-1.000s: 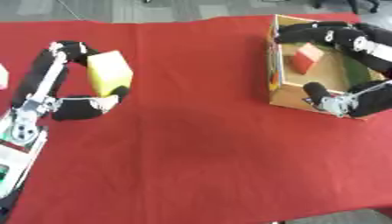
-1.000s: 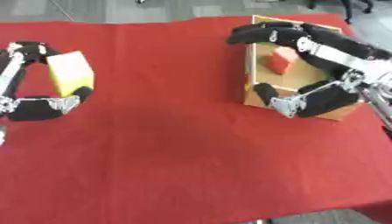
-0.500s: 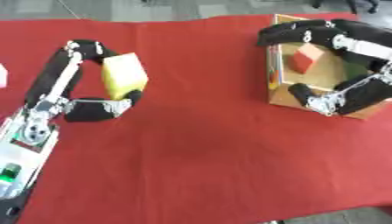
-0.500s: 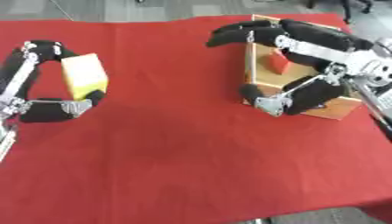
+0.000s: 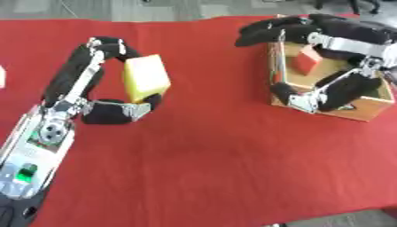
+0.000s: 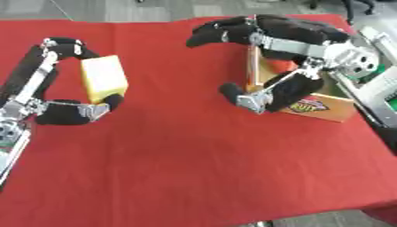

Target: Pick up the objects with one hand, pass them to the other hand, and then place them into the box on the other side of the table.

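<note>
A yellow block (image 5: 145, 77) hangs above the red tablecloth at the left, pinched between the fingers and thumb of my left hand (image 5: 74, 84). My right hand (image 6: 302, 44) is open, with its fingers spread wide and nothing in it. It hovers by the left wall of the wooden box (image 5: 356, 111) at the right side, its fingers reaching left past the box's edge. A red block (image 5: 308, 60) lies inside the box, partly hidden behind the right hand.
The red cloth (image 5: 217, 159) covers the whole table. A small white thing (image 5: 1, 76) shows at the far left edge. The table's front edge runs along the bottom right corner, and grey floor lies beyond the far edge.
My left hand has raised the yellow block and carried it right, toward the middle. My right hand has moved a little left over the box, fingers spread toward the block.
</note>
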`<control>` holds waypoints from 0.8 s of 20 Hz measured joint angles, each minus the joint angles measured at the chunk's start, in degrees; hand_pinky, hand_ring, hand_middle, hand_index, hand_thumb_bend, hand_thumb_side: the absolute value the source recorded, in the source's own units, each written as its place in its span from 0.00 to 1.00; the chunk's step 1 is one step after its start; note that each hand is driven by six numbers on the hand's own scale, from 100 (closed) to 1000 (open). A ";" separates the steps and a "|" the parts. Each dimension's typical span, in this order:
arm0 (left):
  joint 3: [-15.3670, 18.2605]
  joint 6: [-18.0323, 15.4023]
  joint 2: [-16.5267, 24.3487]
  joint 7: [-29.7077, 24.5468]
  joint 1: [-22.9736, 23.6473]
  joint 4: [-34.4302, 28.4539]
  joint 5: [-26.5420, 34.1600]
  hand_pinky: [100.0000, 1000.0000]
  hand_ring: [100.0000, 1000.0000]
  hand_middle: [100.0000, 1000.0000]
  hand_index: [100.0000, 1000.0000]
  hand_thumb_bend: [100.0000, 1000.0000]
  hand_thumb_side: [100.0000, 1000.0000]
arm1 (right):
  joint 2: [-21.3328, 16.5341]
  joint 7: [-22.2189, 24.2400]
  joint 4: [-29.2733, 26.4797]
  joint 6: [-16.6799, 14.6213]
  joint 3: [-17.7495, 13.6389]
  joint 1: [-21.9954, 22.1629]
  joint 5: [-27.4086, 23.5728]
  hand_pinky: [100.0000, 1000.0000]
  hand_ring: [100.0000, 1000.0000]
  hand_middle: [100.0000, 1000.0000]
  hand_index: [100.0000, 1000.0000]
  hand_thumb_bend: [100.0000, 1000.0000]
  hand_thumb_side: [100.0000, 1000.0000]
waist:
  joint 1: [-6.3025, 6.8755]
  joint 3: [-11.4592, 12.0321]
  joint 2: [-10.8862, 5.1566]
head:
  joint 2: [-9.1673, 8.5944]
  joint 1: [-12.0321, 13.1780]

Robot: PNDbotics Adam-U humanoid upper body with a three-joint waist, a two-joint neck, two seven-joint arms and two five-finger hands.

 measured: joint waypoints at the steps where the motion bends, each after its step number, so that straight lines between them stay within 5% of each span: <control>1: -0.18 -0.23 -0.50 -0.06 -0.30 0.20 -0.22 0.61 0.56 0.38 0.42 0.00 0.07 | 0.25 0.22 0.00 0.51 0.18 -0.36 0.31 0.94 1.00 0.89 0.96 0.00 0.16 | 0.02 0.23 0.06 | 0.00 -0.31; 16: -1.81 -2.16 -6.17 0.00 -2.84 3.31 -2.40 0.61 0.56 0.38 0.42 0.00 0.06 | 3.21 0.13 0.85 5.29 1.89 -2.56 6.33 0.96 1.00 0.85 0.98 0.04 0.15 | 0.01 3.14 0.23 | 0.01 -4.11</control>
